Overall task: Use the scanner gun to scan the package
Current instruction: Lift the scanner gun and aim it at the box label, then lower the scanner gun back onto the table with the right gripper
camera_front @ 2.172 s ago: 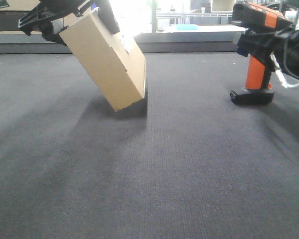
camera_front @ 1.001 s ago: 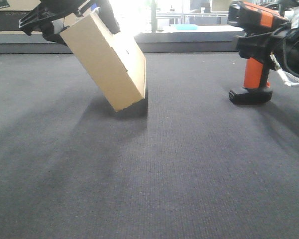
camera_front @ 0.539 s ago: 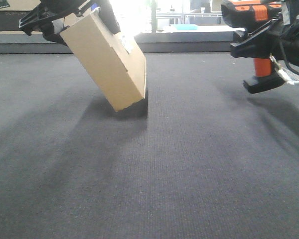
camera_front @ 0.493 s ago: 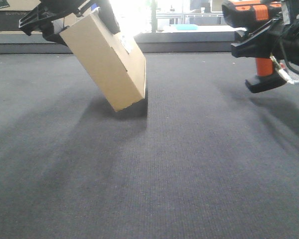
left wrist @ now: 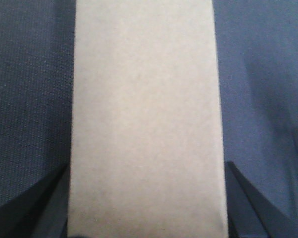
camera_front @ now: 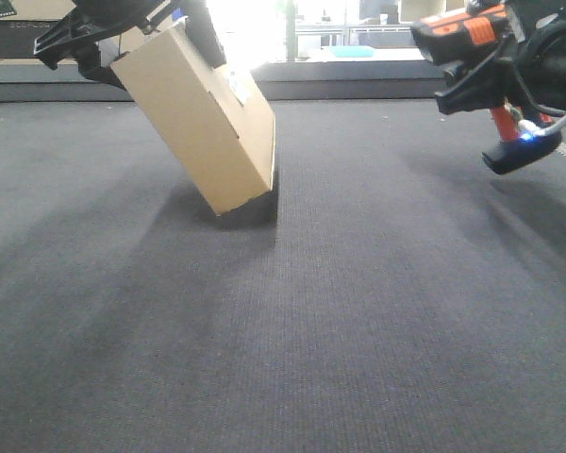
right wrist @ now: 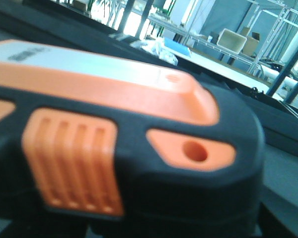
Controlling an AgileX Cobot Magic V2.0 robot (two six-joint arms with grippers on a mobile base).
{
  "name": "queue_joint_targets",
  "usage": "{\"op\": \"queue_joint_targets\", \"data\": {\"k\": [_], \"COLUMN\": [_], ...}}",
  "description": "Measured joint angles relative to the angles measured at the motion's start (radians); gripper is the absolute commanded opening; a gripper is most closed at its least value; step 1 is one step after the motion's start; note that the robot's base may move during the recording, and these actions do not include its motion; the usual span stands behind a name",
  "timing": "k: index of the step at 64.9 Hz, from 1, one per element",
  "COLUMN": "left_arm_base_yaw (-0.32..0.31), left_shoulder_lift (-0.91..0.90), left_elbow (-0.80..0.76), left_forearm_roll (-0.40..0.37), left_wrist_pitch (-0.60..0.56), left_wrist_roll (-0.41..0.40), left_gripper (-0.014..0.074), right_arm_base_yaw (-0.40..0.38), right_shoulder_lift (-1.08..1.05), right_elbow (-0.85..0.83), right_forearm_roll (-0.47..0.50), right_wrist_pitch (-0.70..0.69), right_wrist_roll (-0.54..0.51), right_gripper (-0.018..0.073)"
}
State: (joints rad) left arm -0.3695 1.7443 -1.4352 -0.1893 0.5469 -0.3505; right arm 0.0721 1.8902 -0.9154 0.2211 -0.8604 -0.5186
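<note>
The package (camera_front: 203, 118), a tan cardboard box, leans tilted with its lower corner on the dark carpet and a small white label (camera_front: 238, 91) on its right face. My left gripper (camera_front: 132, 28) is shut on its upper end. In the left wrist view the package (left wrist: 145, 119) fills the middle, with a dark finger (left wrist: 42, 210) on either side. The scanner gun (camera_front: 476, 42), black and orange, hangs off the carpet at the upper right, tilted with its head toward the package. My right gripper (camera_front: 524, 66) is shut on it. The scanner gun's head (right wrist: 114, 148) fills the right wrist view.
A low grey ledge (camera_front: 377, 75) runs along the back of the carpet, with a blue item (camera_front: 354, 52) on a white surface behind it. A dark-banded box (camera_front: 14, 33) stands at the far left back. A white cable (camera_front: 558, 121) loops off the right arm.
The right gripper has lifted the scanner gun off the carpet and tipped it, base swinging right and up. The package and left gripper have stayed put.
</note>
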Motion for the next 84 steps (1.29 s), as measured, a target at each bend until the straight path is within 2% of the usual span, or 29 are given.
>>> {"op": "queue_joint_targets", "data": {"k": [20,37,50,61,72,84], "left_arm_base_yaw": [0.000,0.000,0.000,0.000,0.000,0.000], "left_shoulder_lift": [0.000,0.000,0.000,0.000,0.000,0.000], "left_elbow": [0.000,0.000,0.000,0.000,0.000,0.000], "left_forearm_roll": [0.000,0.000,0.000,0.000,0.000,0.000], "left_wrist_pitch": [0.000,0.000,0.002,0.002,0.002,0.002], "left_wrist_roll": [0.000,0.000,0.000,0.000,0.000,0.000], "left_gripper": [-0.0036,-0.0036,-0.0036,-0.0036,-0.0036,-0.0036], "right_arm_base_yaw": [0.000,0.000,0.000,0.000,0.000,0.000], "right_shoulder_lift": [-0.012,-0.104,-0.114,-0.114,-0.114,-0.114], "right_elbow": [0.000,-0.002,0.022,0.120,0.205,0.220], "right_forearm_roll": [0.029,0.073,0.073,0.054,0.003,-0.061], "right_wrist_pitch": [0.000,0.068,0.074,-0.023,-0.078,-0.109], "right_wrist_roll": [-0.016,0.177,0.382,0.519,0.562,0.595], "right_gripper": [0.0160,0.0160,0.0160,0.0160,0.0160,0.0160]}}
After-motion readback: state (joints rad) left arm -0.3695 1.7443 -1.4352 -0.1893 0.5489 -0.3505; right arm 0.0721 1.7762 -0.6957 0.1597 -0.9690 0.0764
